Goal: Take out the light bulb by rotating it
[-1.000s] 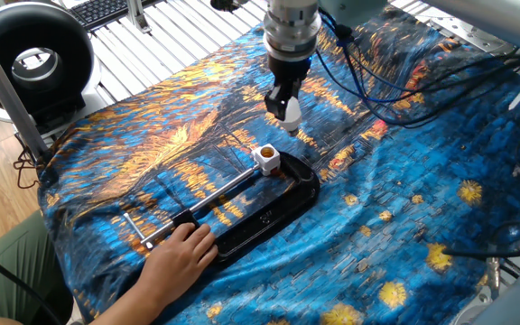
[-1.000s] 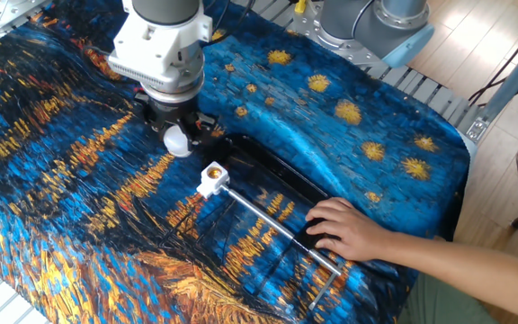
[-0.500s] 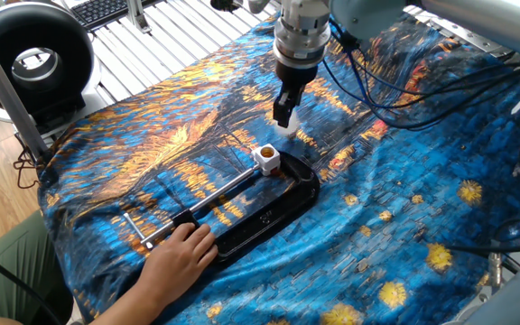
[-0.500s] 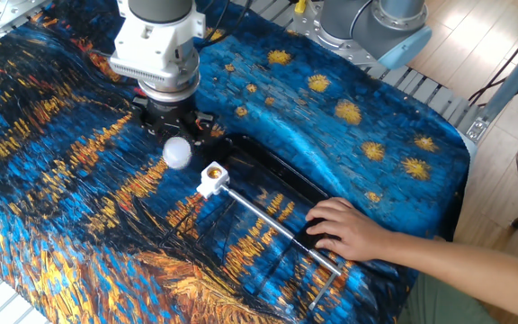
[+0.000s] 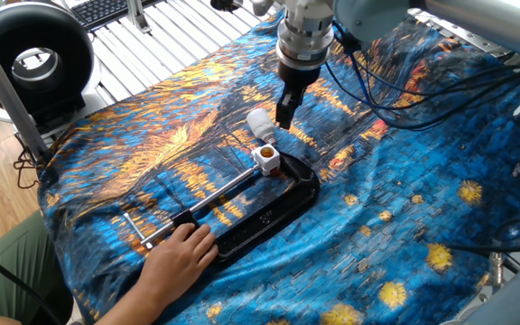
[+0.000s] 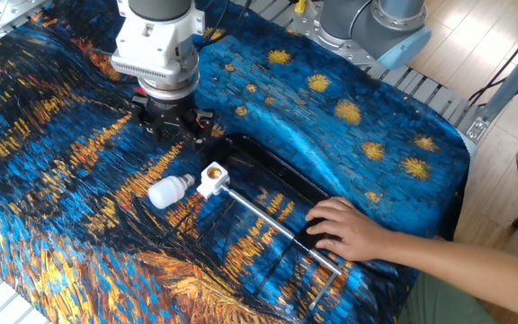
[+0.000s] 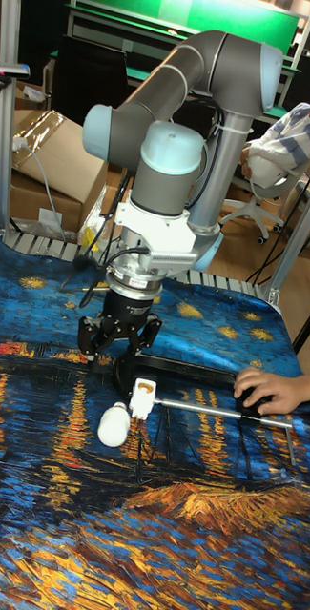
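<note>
The light bulb [image 5: 260,124] lies on its side on the painted cloth, free of the gripper; it also shows in the other fixed view [image 6: 169,191] and the tall fixed view [image 7: 114,424]. Its neck points toward the short white socket [image 5: 266,158] [image 6: 212,176] [image 7: 143,396], whose orange-brass opening is empty. My gripper [image 5: 284,112] [image 6: 171,126] [image 7: 119,345] hangs just above and behind the bulb, open, with nothing between its fingers.
The socket sits at the end of a metal rod [image 5: 208,191] fixed to a black base [image 5: 278,203]. A person's hand [image 5: 179,253] [image 6: 349,229] presses the base's near end. Blue cables [image 5: 368,81] trail behind the arm. A black fan [image 5: 34,59] stands far left.
The gripper opened and let the bulb go. The bulb dropped from between the fingers onto the cloth beside the socket, and the gripper sank slightly.
</note>
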Tool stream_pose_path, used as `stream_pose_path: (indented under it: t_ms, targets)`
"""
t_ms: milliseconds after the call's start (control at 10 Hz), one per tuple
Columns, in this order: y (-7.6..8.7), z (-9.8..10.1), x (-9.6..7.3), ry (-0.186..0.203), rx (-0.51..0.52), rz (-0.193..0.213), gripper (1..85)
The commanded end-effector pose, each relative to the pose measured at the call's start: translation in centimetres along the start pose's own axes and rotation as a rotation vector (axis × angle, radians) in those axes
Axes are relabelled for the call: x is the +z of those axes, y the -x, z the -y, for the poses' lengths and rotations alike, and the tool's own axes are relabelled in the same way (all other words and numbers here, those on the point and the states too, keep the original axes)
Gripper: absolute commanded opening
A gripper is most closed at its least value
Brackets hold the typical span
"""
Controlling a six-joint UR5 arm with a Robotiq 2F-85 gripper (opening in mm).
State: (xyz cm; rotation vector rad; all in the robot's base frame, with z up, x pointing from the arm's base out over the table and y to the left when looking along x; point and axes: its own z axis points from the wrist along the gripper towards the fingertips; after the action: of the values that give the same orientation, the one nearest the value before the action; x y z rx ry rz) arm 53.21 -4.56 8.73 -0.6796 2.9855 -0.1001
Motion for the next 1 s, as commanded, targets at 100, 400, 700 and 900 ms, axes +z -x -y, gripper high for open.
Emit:
stream_pose_path:
  t_ms: [100,400,700,900]
  targets:
    - [-0.1,1.2,-0.5,-0.045,0.093,0.002,61.0]
    - [1.1,-0.7,-0.3,0.032,0.261,0.028,59.3]
    - [1.0,-1.7,-0.5,0.064,0.336,0.015,55.0]
    - [1.3,-2.3,-0.4,0.084,0.362,0.017,51.3]
